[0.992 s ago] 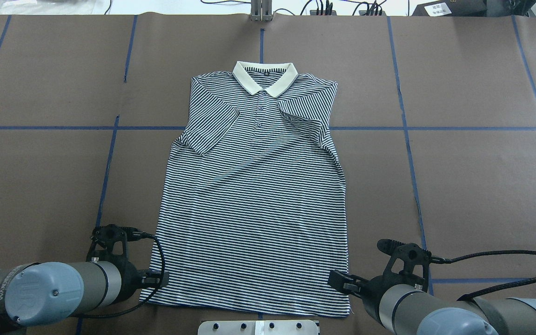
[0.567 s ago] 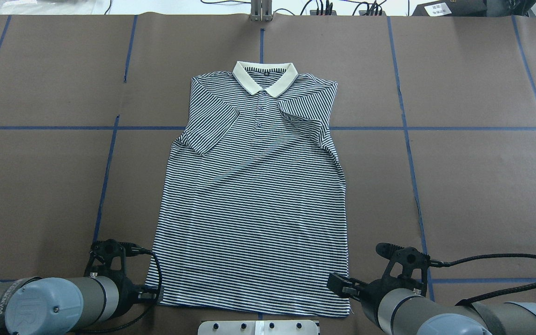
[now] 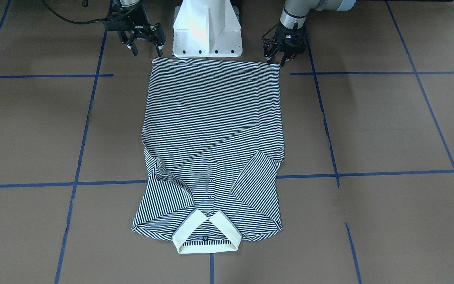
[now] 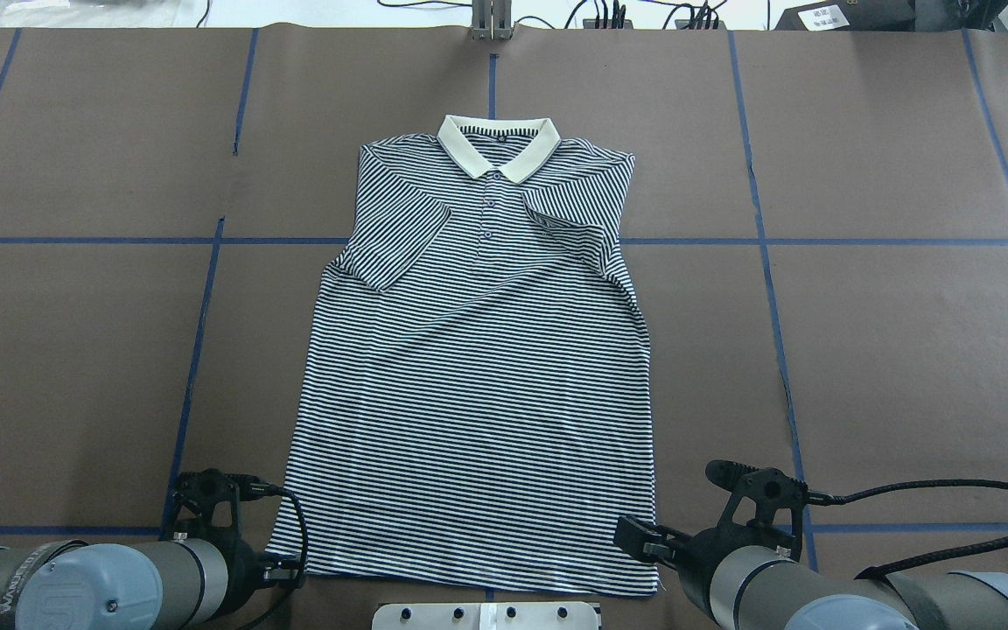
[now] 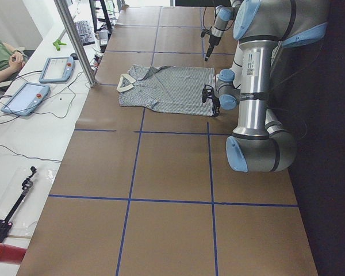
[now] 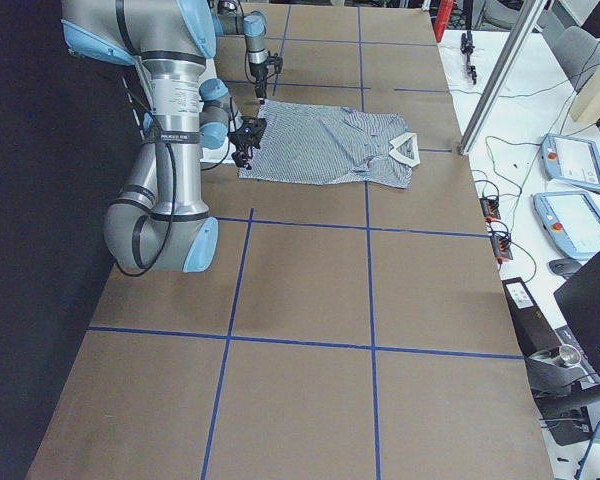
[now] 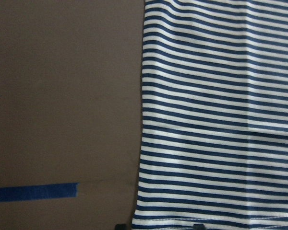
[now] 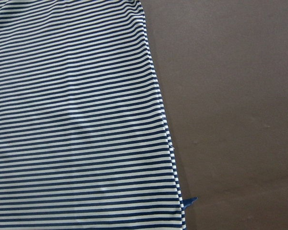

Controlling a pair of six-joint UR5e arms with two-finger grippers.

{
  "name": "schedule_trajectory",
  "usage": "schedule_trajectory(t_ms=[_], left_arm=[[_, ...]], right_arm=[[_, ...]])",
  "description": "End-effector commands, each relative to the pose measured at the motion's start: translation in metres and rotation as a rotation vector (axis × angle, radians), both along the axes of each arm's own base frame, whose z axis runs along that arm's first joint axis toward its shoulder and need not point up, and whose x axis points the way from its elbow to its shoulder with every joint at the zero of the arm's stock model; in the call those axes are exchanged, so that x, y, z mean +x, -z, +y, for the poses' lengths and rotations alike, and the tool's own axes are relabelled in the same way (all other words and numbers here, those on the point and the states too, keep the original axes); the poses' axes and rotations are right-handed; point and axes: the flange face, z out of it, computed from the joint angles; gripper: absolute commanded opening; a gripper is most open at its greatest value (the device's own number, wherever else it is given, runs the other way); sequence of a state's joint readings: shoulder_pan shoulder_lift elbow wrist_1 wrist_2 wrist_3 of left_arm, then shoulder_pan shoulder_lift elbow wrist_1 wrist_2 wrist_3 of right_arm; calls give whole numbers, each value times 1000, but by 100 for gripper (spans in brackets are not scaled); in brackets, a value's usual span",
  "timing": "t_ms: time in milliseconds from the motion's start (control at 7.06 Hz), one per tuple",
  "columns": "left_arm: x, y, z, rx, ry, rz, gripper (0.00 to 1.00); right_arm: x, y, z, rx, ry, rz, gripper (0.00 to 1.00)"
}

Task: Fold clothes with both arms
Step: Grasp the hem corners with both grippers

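**Item: striped polo shirt, flat, hem corners awaiting pick-up**

Location: the polo shirt (image 4: 478, 367) lay face up at the middle of the tabletop (image 4: 863, 350). Its long axis ran from the robot-side edge toward the far edge. The hem sat just in front of the white pedestal (image 3: 207, 23), the cream collar (image 4: 497, 149) farthest from the robot, and both sleeves were turned in over the chest.

Grippers: the left gripper (image 3: 276, 59) stood at the hem's left corner. Its fingertips (image 7: 198, 226) were parted at the hem edge and held nothing. The right gripper (image 3: 146, 46) stood just off the right corner, jaws wide apart and empty. Each arm was nearest its own corner, the left closer than the right.

Judgement: the coming move likely turns on pinching both corners and carrying the hem away from the robot, along the long axis, toward the collar.

Markings: lettering on the left arm (image 4: 93, 586), on the right gripper's body and on the collar tab was too small to read. No chest logo could be made out.
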State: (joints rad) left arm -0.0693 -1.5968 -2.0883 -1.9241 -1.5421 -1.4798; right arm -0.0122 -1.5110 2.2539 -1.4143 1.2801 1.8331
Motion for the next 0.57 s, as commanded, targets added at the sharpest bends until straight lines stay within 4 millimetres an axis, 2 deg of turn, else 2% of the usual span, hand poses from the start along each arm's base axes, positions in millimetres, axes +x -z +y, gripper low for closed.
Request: schedule_trajectory(t_ms=[0, 425], left_arm=[[0, 0, 0, -2, 2, 1, 55], [0, -2, 0, -11, 6, -4, 55]], right_arm=[[0, 0, 1, 1, 0, 0, 96], [-1, 0, 1, 3, -1, 0, 97]])
